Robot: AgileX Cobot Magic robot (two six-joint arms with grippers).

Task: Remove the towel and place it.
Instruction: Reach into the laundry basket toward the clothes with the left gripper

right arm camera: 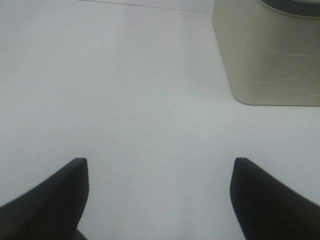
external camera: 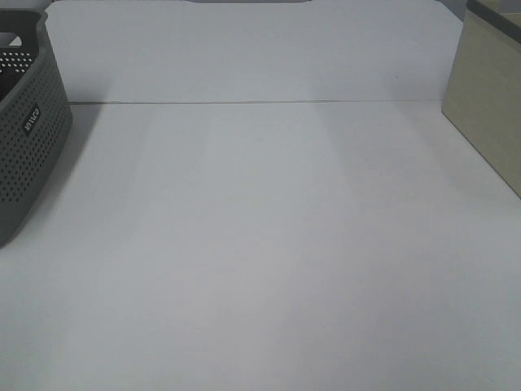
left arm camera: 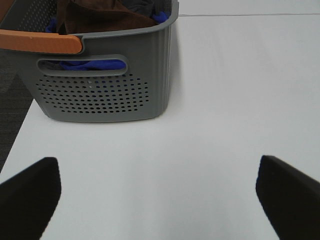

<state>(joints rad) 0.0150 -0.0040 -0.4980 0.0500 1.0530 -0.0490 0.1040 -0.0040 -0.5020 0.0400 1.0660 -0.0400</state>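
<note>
White table (external camera: 269, 261) below: the left gripper (left arm camera: 160, 195) hovers high facing the grey basket (left arm camera: 150, 60) at the left edge, jaws wide, empty. Facing a beige bin (right arm camera: 260, 60), the right gripper (right arm camera: 160, 195) is also spread and empty. Bunched in the basket sits the brown towel (left arm camera: 100, 17).

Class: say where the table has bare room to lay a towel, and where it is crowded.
The middle of the table is bare, from the grey basket on the left to the beige box on the right. Only the basket is crowded: the brown towel and blue cloth sit in it.
</note>
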